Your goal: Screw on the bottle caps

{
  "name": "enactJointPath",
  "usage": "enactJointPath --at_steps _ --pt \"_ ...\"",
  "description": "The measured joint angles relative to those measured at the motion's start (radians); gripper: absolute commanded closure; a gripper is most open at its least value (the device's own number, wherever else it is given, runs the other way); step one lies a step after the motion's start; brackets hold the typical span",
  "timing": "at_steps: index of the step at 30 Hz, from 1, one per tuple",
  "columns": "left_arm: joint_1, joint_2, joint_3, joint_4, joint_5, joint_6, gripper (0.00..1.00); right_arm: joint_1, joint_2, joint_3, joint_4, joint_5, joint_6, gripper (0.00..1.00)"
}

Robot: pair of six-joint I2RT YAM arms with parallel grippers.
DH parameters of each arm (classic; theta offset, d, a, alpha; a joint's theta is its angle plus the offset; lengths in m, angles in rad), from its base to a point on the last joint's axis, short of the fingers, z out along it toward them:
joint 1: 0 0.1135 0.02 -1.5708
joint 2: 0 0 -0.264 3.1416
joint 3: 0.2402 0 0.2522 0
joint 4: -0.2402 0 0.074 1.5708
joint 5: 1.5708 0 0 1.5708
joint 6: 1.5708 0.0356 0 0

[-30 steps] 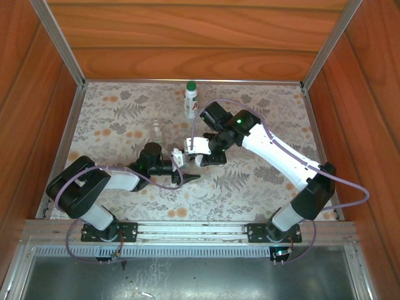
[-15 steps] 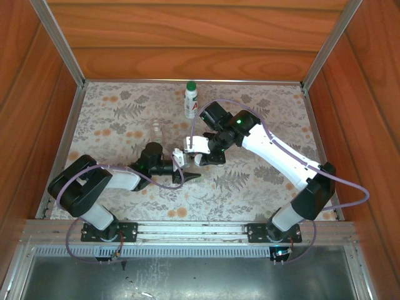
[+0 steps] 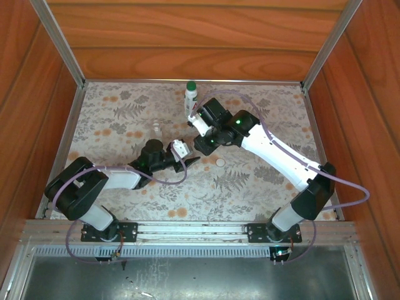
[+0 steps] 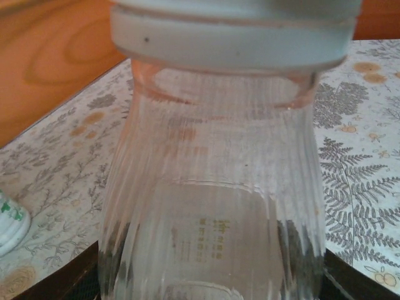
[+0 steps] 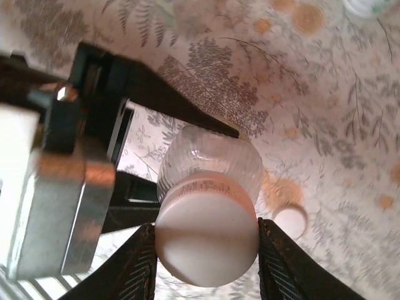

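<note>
Farther back over fern-print tabletop [image 3: 112, 119]: left pincer [image 3: 189, 161] tight on bottle [image 4: 212, 206], right pincer [image 5: 207, 250] on cap [image 5: 206, 237].

L gripper [image 3: 186, 160] has swung rearward over the mat [image 3: 112, 125], its jaws drawn in from wide apart onto the short bottle [image 4: 212, 206]. R gripper [image 5: 206, 250], fingers astride the fitted cap [image 5: 203, 228], has pulled back toward the rear too. A loose cap [image 3: 220, 163], earlier hidden under R gripper, now lies uncovered on the mat, near both grippers.
</note>
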Motion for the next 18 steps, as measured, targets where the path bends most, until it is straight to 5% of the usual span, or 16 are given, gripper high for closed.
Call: enactJointPath --at_steps 3,9,18 --pt "-0.006 0.000 0.000 -0.009 -0.003 0.006 0.42 0.002 0.013 0.015 -0.026 0.004 0.123 0.72" --pt "-0.007 -0.013 -0.016 -0.013 0.018 0.015 0.42 0.001 0.005 0.013 -0.047 -0.026 0.081 0.31" --pt "0.003 -0.088 -0.096 -0.014 0.201 0.051 0.42 -0.003 -0.241 -0.167 -0.003 -0.132 -0.423 0.31"
